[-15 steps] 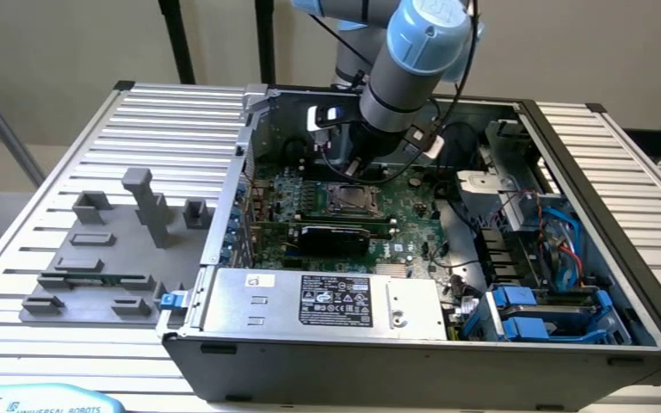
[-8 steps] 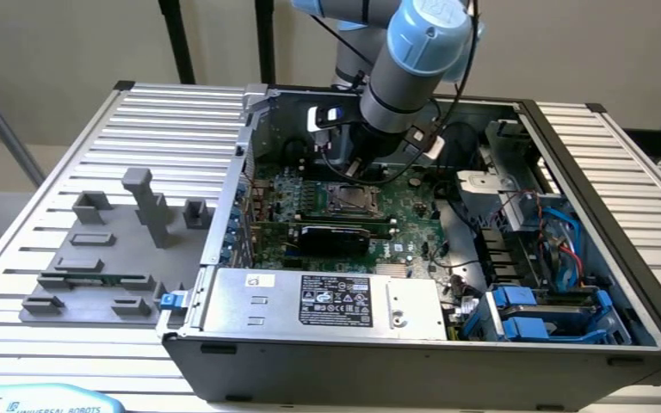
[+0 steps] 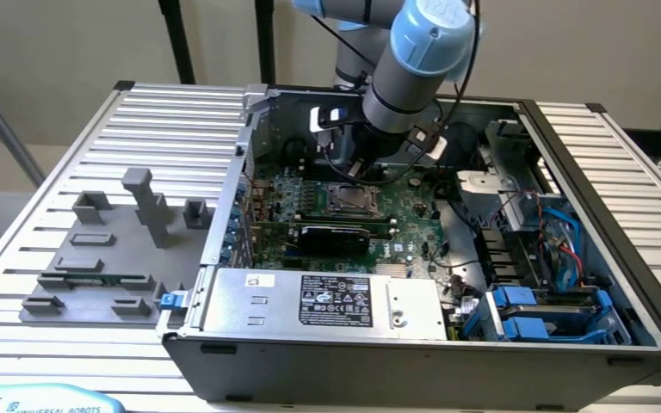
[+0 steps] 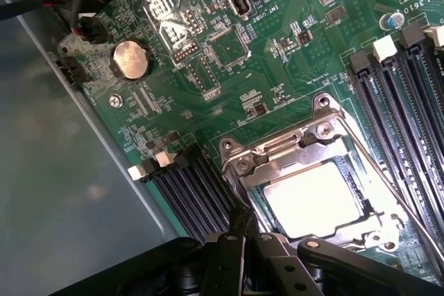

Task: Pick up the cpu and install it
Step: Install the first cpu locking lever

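Sitting flat in socket (image 4: pixel 316 192), silvery cpu (image 4: pixel 312 199); end effector (image 4: pixel 243 237) closed, holding nothing

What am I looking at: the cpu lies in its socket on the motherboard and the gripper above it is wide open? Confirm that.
Not quite. The cpu does lie in the metal-framed socket on the motherboard, as the wrist view shows, but the gripper just above it is shut, not wide open. It holds nothing that can be seen.
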### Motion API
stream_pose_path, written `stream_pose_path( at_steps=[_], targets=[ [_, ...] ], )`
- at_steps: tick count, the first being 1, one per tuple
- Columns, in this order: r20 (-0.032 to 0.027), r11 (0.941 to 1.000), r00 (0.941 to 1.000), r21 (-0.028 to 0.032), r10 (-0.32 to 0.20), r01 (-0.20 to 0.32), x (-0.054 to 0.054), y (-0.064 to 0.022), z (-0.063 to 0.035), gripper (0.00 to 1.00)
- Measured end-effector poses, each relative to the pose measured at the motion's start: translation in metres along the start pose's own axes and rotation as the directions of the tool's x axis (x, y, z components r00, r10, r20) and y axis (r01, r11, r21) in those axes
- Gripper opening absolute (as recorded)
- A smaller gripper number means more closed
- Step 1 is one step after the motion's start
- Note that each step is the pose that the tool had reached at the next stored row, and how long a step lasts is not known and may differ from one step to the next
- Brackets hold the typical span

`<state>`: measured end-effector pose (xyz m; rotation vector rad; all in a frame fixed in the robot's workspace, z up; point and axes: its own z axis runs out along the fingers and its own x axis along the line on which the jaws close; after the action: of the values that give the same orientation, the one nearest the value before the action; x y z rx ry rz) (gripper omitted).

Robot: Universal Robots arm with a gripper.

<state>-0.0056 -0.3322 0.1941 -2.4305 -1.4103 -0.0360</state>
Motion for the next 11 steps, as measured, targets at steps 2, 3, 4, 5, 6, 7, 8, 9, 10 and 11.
stream_pose_path(
  at_steps=[2, 3, 4, 5, 6, 7, 8, 9, 10, 11],
  targets=[
    [0.0, 1.0, 1.0, 0.0, 0.0, 0.0, 0.0009, 0.0016, -0.0001, 0.11],
    [-0.0001, 1.0, 1.0, -0.0001, 0.0, 0.0, 0.0013, 0.0023, -0.0001, 0.11],
    [-0.0002, 1.0, 1.0, -0.0003, 0.0, 0.0, 0.0016, 0.0029, -0.0001, 0.11],
    [-0.0005, 1.0, 1.0, -0.0007, 0.0, 0.0, 0.0017, 0.0034, 0.0, 0.11],
    [-0.0009, 1.0, 1.0, -0.0016, -0.001, 0.001, 0.0018, 0.0037, 0.0003, 0.11],
    [-0.0017, 1.0, 1.0, -0.0028, -0.001, 0.001, 0.0019, 0.0039, 0.0006, 0.11],
    [-0.0026, 1.0, 1.0, -0.0042, -0.001, 0.001, 0.0019, 0.0041, 0.001, 0.11],
    [-0.0037, 1.0, 1.0, -0.0057, -0.002, 0.002, 0.0017, 0.0043, 0.0015, 0.11],
    [-0.0054, 1.0, 1.0, -0.0076, -0.003, 0.003, 0.0016, 0.0045, 0.0019, 0.11],
    [-0.0075, 1.0, 1.0, -0.0091, -0.004, 0.004, 0.0015, 0.0046, 0.0023, 0.11]
  ],
)
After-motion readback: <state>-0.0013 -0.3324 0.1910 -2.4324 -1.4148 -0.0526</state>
